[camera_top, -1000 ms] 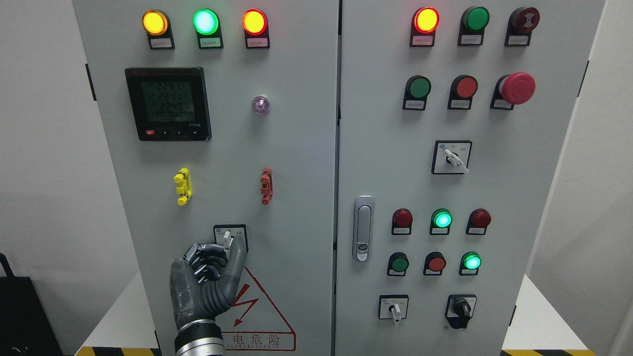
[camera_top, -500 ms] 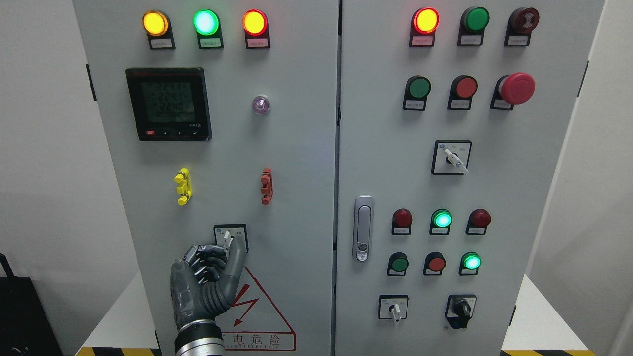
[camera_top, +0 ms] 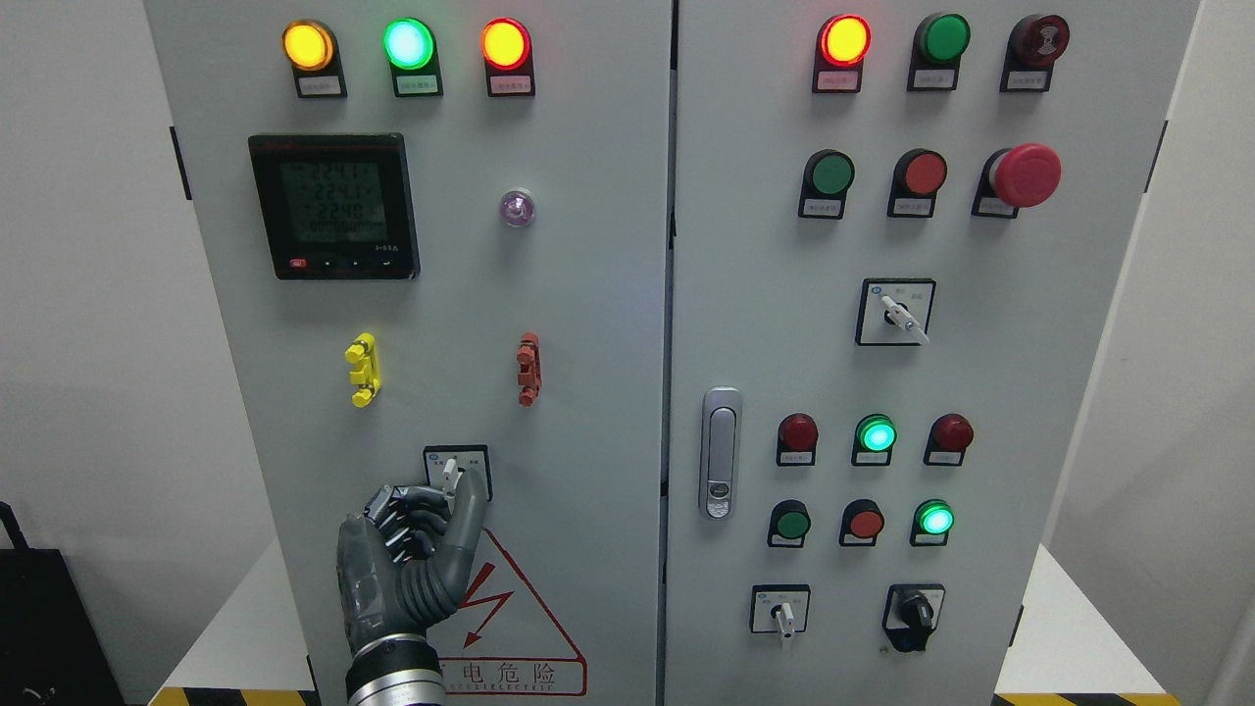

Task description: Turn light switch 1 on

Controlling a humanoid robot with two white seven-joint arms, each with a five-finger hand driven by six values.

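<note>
A small rotary switch with a white handle sits in a black-framed plate low on the left cabinet door. The handle points roughly upward. My left hand comes up from the bottom edge, and its grey fingers are curled around the lower part of the handle, thumb on its right and index finger on its left. The lower half of the switch plate is hidden by the hand. The right arm is out of view.
On the left door are three lit lamps, a digital meter, yellow and red clips and a warning triangle. The right door holds a latch handle, push buttons, a red emergency stop and more rotary switches.
</note>
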